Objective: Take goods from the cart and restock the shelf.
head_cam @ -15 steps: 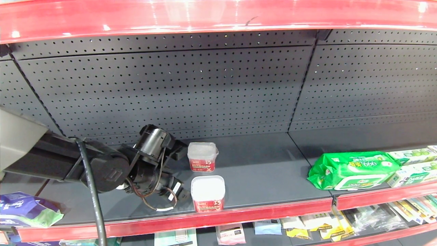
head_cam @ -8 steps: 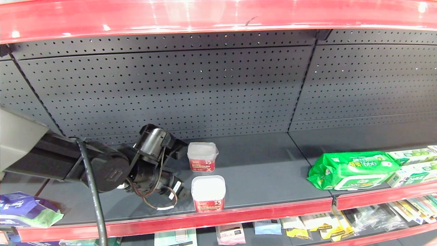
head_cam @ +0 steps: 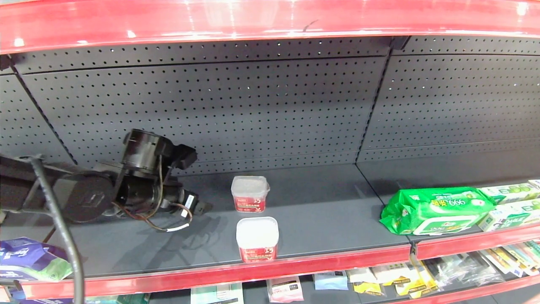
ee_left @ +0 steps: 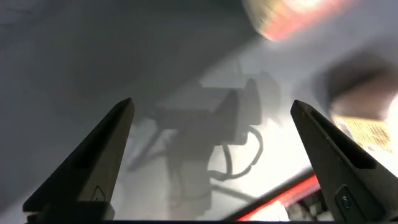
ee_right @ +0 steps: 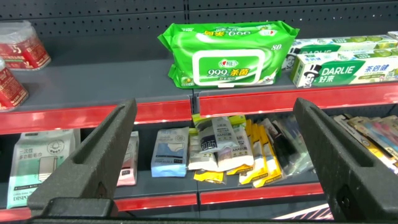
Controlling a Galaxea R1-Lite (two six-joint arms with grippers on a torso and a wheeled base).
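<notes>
My left gripper [ee_left: 212, 104] hung above the grey shelf [head_cam: 329, 211], its fingers spread wide with nothing between them. My right gripper [ee_right: 214, 102] was just as wide open and empty, held out in front of the shelving and facing the shelf fronts.

Nearest on the shelf, just behind its red edge strip [head_cam: 211, 274], stood the front tub [head_cam: 257, 237]. It was upright, with a white lid and a red label carrying white writing. The rear tub [head_cam: 249, 193] stood straight behind it with a gap between them; it bore the same red label under a frosted lid.

Well to the right lay a green wipes pack [head_cam: 436, 210], flat, with a white flap panel and white lettering on top. Green-and-white printed boxes [head_cam: 510, 198] lay just beside it at the right edge. At the far left edge sat a blue and purple soft pack [head_cam: 29, 257].

Below the strip, the lower shelf held small packets [head_cam: 379, 278] in white, blue and yellow. Behind everything ran the dark perforated back panel [head_cam: 253, 105], and a glossy red shelf front [head_cam: 253, 17] crossed overhead.

A second before, my left arm had been close against the two tubs, right beside them. By now it had drawn back to the left and risen, standing well apart from both. Neither tub had shifted, and the wipes pack and boxes lay as they had.
</notes>
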